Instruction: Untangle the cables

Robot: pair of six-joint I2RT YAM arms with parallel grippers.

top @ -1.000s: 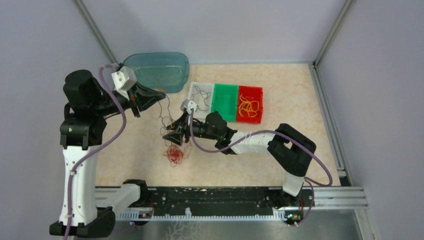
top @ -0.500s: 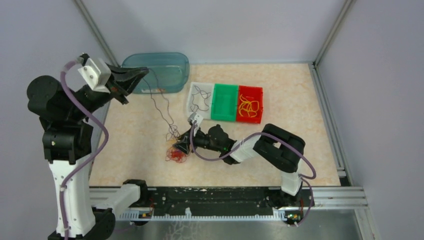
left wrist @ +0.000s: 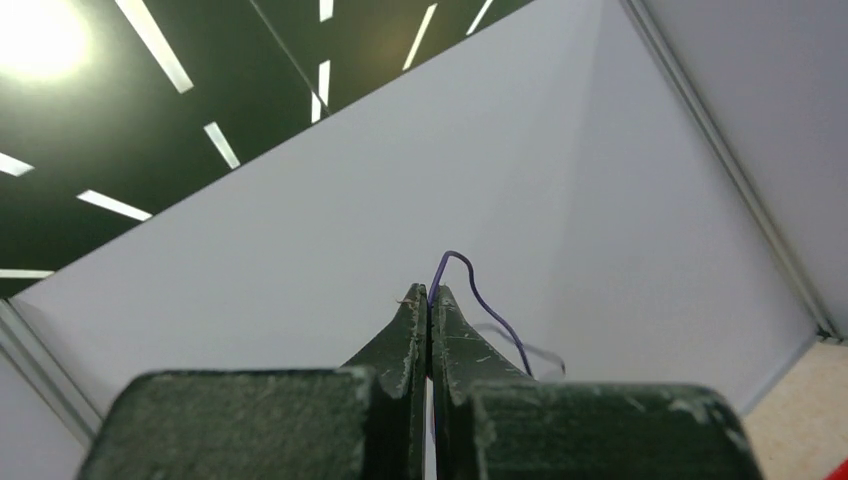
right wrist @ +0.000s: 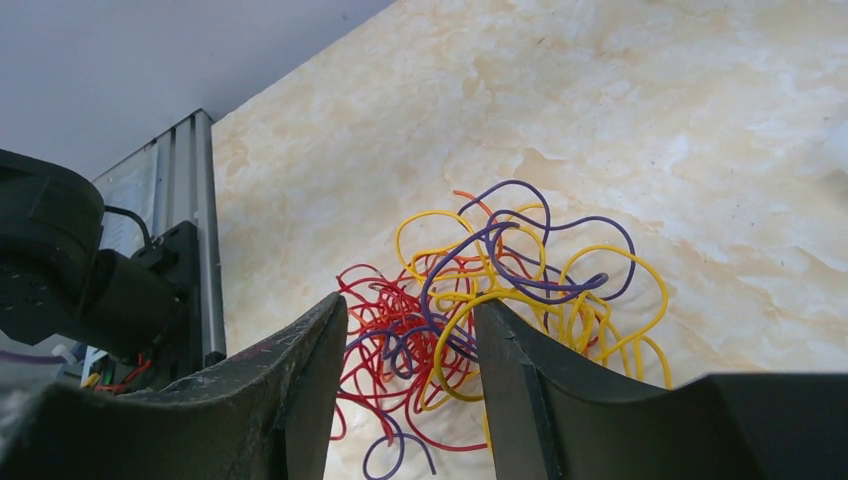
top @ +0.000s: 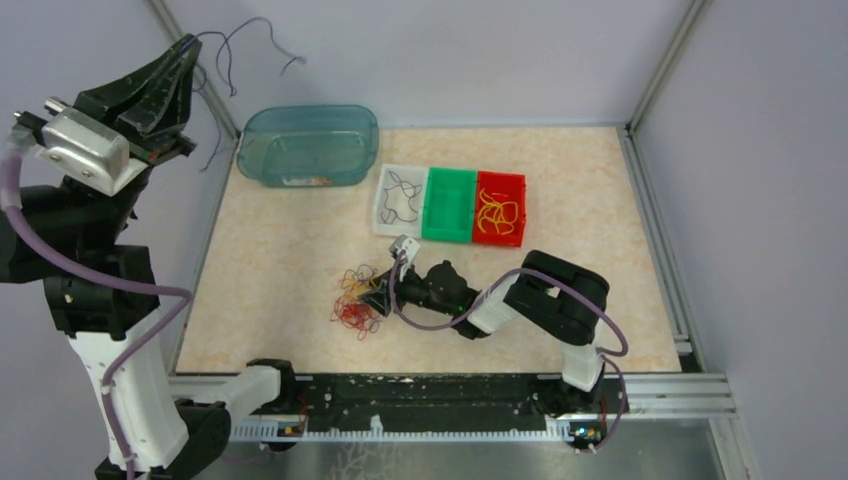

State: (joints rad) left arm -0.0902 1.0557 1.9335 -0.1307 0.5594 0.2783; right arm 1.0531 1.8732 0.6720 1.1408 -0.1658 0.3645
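Beige marbled tabletop (top: 580, 200), grey walls (top: 450, 50) all round. L arm stands tall at the front-left corner. The left gripper (top: 188, 45) is high above the table, its fingers (left wrist: 412, 335) pressed together and pinching one thin purple cable (left wrist: 470, 278) right at the tips. That cable curls off to the right in front of the wall, loose end in the air.

The right gripper (top: 377, 293) hangs low over the table, fingers (right wrist: 300, 370) spread. It's at the right edge of the tangle of cables (top: 355, 300), a heap of yellow, red and purple loops approx mid-table, toward the near side. On the R wrist cam the heap sits just beyond and btwn the tips; can't tell if they touch it.

Further back there's a teal tub (top: 320, 145). To its right is a row of three trays side by side: white tray (top: 415, 222) w/ dark cables (top: 400, 198), green tray (top: 450, 205), and red tray (top: 500, 176) w/ yellow cables (top: 495, 215).
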